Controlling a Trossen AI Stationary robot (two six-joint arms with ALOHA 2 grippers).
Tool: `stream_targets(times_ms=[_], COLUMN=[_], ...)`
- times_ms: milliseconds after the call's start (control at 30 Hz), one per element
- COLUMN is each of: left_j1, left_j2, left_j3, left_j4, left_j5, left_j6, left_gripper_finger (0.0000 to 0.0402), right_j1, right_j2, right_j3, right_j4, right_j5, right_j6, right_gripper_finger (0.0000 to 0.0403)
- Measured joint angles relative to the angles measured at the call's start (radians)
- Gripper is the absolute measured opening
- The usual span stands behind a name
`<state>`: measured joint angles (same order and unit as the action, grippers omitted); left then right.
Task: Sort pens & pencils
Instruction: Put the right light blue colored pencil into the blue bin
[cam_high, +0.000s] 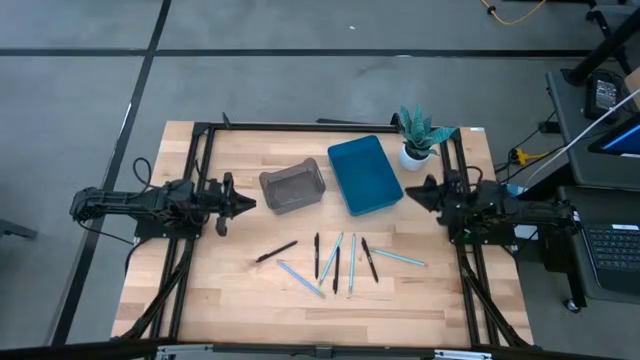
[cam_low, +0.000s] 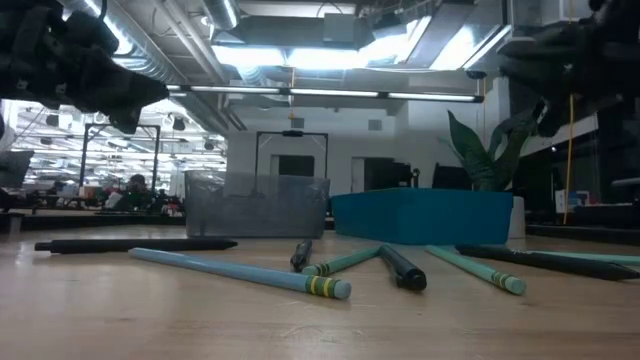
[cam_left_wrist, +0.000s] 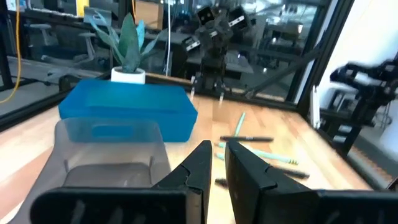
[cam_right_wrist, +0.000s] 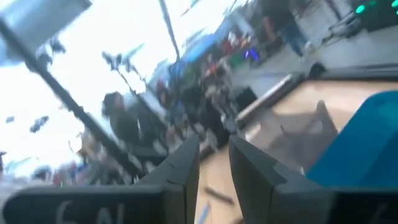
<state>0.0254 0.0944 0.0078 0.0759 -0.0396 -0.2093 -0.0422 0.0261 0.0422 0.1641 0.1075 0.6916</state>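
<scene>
Black and light-blue pens & pencils (cam_high: 335, 262) lie lower centre, mostly upright (fanned); we see left gripper (cam_high: 243, 204) and right gripper (cam_high: 412, 194) equally near, slightly parted, empty.

Both arms are dark, built of boxy black segments with black cables looping off their outer ends. Each gripper, left (cam_high: 243, 204) and right (cam_high: 411, 192), ends in two flat, tapering black fingers (cam_left_wrist: 198, 171).

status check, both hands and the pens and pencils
Left hand and right hand empty, fingers slightly apart, raised at table sides. Pens and pencils loose on table, unsorted. Nothing blocking.
</scene>
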Motion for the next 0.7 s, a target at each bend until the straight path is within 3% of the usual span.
stream_targets(times_ms=[133, 333, 467, 700], left_j1=[0.000, 0.000, 0.000, 0.000], left_j2=[0.000, -0.001, -0.001, 0.000], left_j3=[0.000, 0.000, 0.000, 0.000], left_j4=[0.111, 0.276, 0.291, 0.286], left_j5=[0.000, 0.000, 0.000, 0.000], left_j6=[-0.075, -0.114, -0.205, -0.215], left_gripper_finger=[0.0041, 0.0041, 0.0041, 0.0041], right_j1=[0.000, 0.000, 0.000, 0.001], right_j2=[0.000, 0.000, 0.000, 0.004], right_j3=[0.000, 0.000, 0.000, 0.000], right_j4=[0.063, 0.121, 0.140, 0.264], right_j5=[0.071, 0.076, 0.075, 0.029], right_j6=[0.041, 0.092, 0.093, 0.159], right_gripper_finger=[0.0090, 0.0090, 0.0090, 0.0090])
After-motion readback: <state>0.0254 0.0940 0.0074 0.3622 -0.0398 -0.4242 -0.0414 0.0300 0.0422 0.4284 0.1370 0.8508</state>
